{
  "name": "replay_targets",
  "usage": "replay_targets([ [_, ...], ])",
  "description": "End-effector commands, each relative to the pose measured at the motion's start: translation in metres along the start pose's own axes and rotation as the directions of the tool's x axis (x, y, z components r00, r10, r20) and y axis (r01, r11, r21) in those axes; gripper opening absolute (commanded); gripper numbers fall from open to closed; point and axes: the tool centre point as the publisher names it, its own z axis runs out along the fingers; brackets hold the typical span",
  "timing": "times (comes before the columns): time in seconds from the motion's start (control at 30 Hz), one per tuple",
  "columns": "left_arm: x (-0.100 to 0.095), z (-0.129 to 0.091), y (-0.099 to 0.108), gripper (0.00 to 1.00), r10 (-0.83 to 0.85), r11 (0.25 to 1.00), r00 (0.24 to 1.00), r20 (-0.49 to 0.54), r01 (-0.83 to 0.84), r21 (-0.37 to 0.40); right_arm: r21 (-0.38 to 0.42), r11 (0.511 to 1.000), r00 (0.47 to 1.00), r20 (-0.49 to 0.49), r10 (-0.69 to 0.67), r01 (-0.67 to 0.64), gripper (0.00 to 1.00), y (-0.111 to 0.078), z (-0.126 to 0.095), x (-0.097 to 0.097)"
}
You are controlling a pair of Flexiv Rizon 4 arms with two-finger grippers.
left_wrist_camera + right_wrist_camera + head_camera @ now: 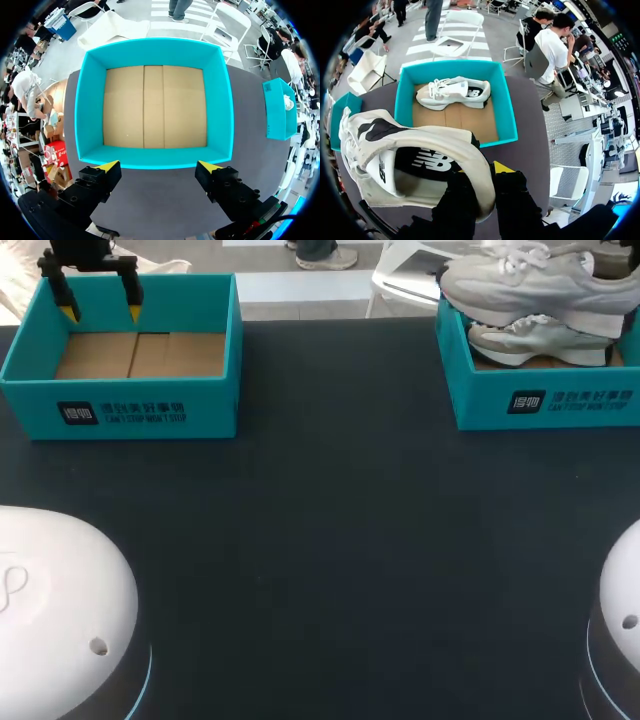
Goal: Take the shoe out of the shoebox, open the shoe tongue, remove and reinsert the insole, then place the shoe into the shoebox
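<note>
Big black matte table [330, 540], with two teal cardboard boxes on it, well apart. The left shoebox [150, 410] shows only a flat brown cardboard floor. The right shoebox [545, 405] holds a pale grey padded second sneaker [535, 340], sitting upright.

Above that box is the lifted sneaker [530, 285], clear of the rim, with an off-white soft upper, black lining and a chunky foam sole. The right gripper [482, 172] pinches its heel end between both fingers. The left gripper [100, 312] hangs above the left shoebox with its fingers spread, holding nothing.

My read is that the take-out step is in hand. That heel looks soft and likely to fold, so carry it level. Set the sole flat on the table between the boxes, with the toe toward the left arm, ready for the tongue.
</note>
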Motion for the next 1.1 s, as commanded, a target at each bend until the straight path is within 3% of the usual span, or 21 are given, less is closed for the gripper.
replay_targets([
  [0.03, 0.0, 0.0, 0.0, 1.0, 0.0, 1.0, 1.0, 0.0, 0.0, -0.001, -0.024, 1.0, 0.999, 0.04, -0.007, 0.008, 0.0, -0.033, -0.017, 0.03],
  [0.2, 0.0, 0.0, 0.0, 1.0, 0.0, 1.0, 1.0, 0.0, 0.0, -0.001, -0.008, 0.999, 0.999, 0.031, -0.041, 0.041, 0.0, -0.076, -0.033, 0.057],
  [0.37, 0.0, 0.0, 0.0, 1.0, 0.0, 1.0, 1.0, 0.0, 0.0, -0.001, -0.056, 0.994, 0.996, 0.013, -0.092, 0.092, 0.0, -0.117, -0.048, 0.084],
  [0.53, 0.0, 0.0, 0.0, 1.0, 0.0, 1.0, 1.0, 0.0, 0.0, -0.001, -0.028, 0.998, 0.999, -0.01, -0.049, 0.049, 0.0, -0.149, -0.061, 0.1],
  [0.77, 0.0, 0.0, 0.0, 1.0, 0.0, 1.0, 1.0, 0.0, 0.0, -0.001, 0.069, 0.997, 0.999, -0.027, -0.036, 0.038, 0.0, -0.176, -0.073, 0.12],
  [1.1, 0.0, 0.0, 0.0, 1.0, 0.0, 1.0, 1.0, 0.0, 0.0, -0.001, 0.069, 0.997, 0.999, -0.027, -0.036, 0.038, 0.0, -0.176, -0.073, 0.12],
])
